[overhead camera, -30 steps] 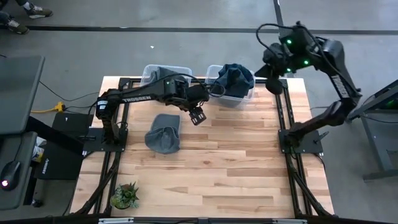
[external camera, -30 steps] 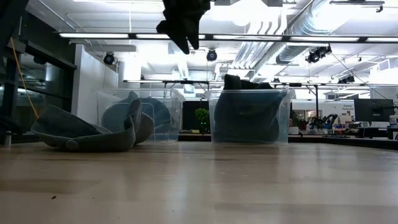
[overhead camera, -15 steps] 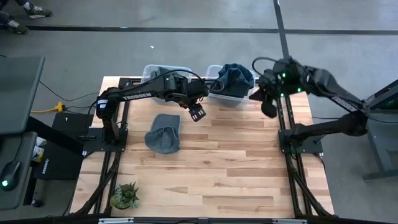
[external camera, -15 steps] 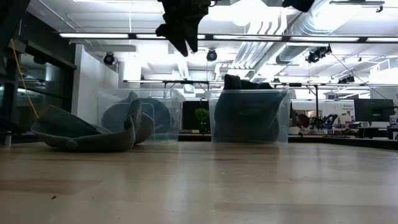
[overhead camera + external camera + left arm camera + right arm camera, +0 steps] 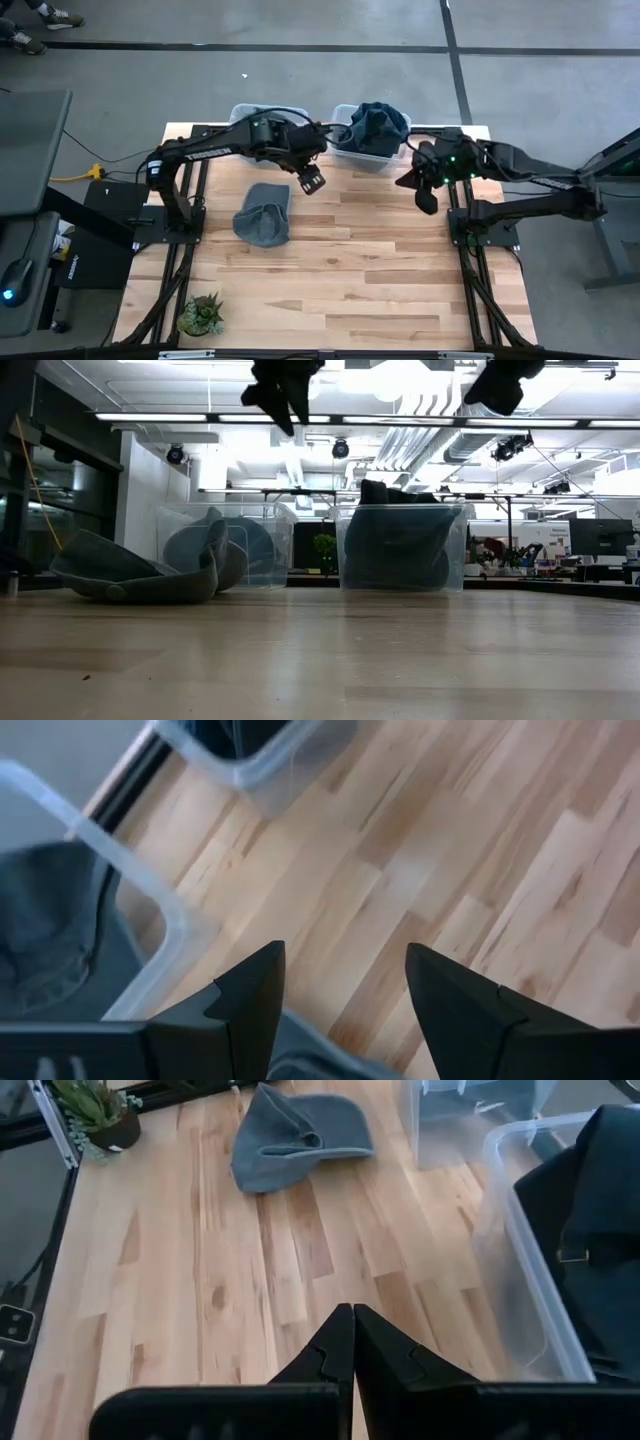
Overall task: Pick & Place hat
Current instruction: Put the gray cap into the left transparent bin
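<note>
two arms are hanging above a wooden table [image 5: 380, 260], and neither is holding anything. the left gripper [image 5: 311, 180] is hovering over the table's far half, just in front of the gap between two clear bins, with its fingers [image 5: 250, 995] spread apart and only bare planks showing between them. it is sitting a little beyond and to the right of a grey hat [image 5: 263, 212], which is lying flat on the wood on the left side of the table, apart from both bins and touched by no gripper. in the low view the hat [image 5: 140, 572] is resting on the tabletop in front of the left bin [image 5: 225, 545], with its crown toward the camera.

the left bin [image 5: 244, 118] is standing at the table's far edge with something grey-blue inside it. the right bin [image 5: 372, 155] is standing beside it, heaped with dark blue cloth [image 5: 378, 124] that is rising above the rim.

the right gripper [image 5: 424, 196] is hanging near the table's right edge, just right of the right bin, with its fingers [image 5: 340, 1345] pressed together and nothing between them. from its wrist camera the hat [image 5: 295, 1135] is showing well across the table, with a small potted plant [image 5: 95, 1110] at the near left corner beyond it.
</note>
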You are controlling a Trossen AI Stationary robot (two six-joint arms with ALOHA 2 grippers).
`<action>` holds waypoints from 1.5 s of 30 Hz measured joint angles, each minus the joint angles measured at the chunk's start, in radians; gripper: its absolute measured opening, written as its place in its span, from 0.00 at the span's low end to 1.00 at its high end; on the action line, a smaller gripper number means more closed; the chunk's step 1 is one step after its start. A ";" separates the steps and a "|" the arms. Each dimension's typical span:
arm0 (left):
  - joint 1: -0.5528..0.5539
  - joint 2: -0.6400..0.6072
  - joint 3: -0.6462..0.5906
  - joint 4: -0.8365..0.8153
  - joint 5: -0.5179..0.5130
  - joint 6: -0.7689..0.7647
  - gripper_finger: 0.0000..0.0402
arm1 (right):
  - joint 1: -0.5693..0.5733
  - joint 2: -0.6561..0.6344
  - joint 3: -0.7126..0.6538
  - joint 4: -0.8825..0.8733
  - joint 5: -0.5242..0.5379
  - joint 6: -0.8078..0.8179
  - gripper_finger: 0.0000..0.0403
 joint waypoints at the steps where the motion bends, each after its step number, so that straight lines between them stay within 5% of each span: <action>1: 0.000 -0.008 0.001 0.003 0.000 0.001 0.51 | 0.009 -0.005 -0.013 0.007 0.012 0.008 0.00; 11: 0.000 -0.135 0.002 -0.107 -0.048 -0.007 0.51 | 0.084 -0.012 -0.062 0.054 0.063 0.035 0.00; 21: -0.024 -0.269 -0.019 -0.306 -0.200 -0.154 0.51 | 0.096 -0.012 -0.062 0.078 0.101 0.036 0.00; 29: -0.056 -0.497 -0.394 -0.184 -0.170 -0.308 0.51 | 0.096 -0.012 -0.062 0.099 0.102 0.039 0.00; 37: -0.071 -0.746 -0.841 0.170 0.047 -0.499 0.51 | 0.096 -0.011 -0.062 0.163 0.104 0.033 0.00; 45: -0.072 -0.839 -1.038 0.181 0.151 -0.771 0.51 | 0.096 -0.011 -0.062 0.169 0.104 0.029 0.00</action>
